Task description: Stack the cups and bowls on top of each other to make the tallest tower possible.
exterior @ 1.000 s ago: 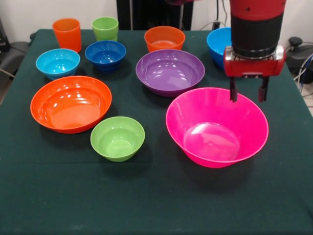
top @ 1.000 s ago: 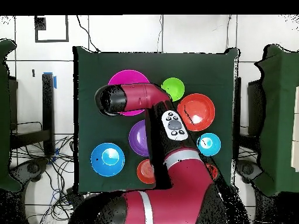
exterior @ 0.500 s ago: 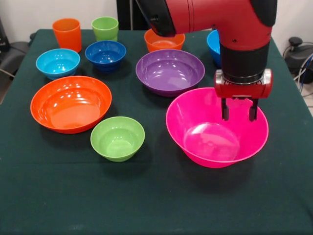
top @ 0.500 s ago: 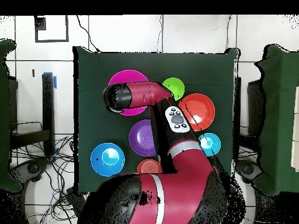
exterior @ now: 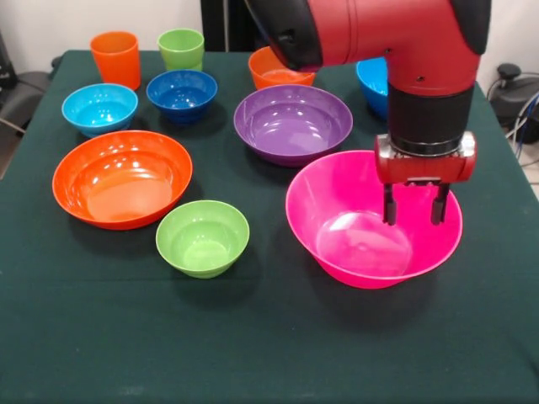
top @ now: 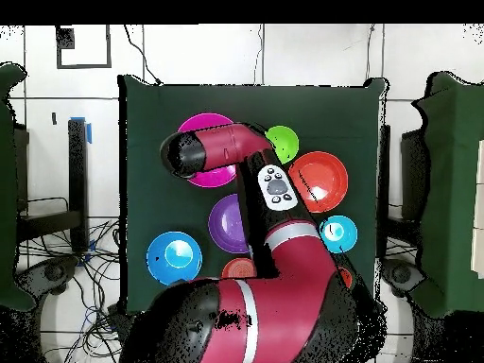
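Note:
My gripper (exterior: 413, 206) is open, its fingers hanging inside the right half of the large pink bowl (exterior: 354, 236), close to the inner wall and holding nothing. In the overhead view the arm covers most of the pink bowl (top: 200, 125). The purple bowl (exterior: 293, 122) stands just behind it. The wide orange bowl (exterior: 122, 177) and the small lime-green bowl (exterior: 202, 237) are at the left. The small light-blue bowl (exterior: 99, 108), the dark-blue bowl (exterior: 181, 91), the orange cup (exterior: 115, 57) and the lime-green cup (exterior: 181, 48) stand at the far left. No bowls are stacked.
The small orange bowl (exterior: 268, 74) and the big blue bowl (exterior: 372, 80) sit at the far side, partly hidden by the arm. The big blue bowl shows whole in the overhead view (top: 174, 257). The dark green tablecloth (exterior: 253, 337) covers the table.
The gripper has come down from above the pink bowl's far rim into the bowl, still open. The bowls and cups have not moved.

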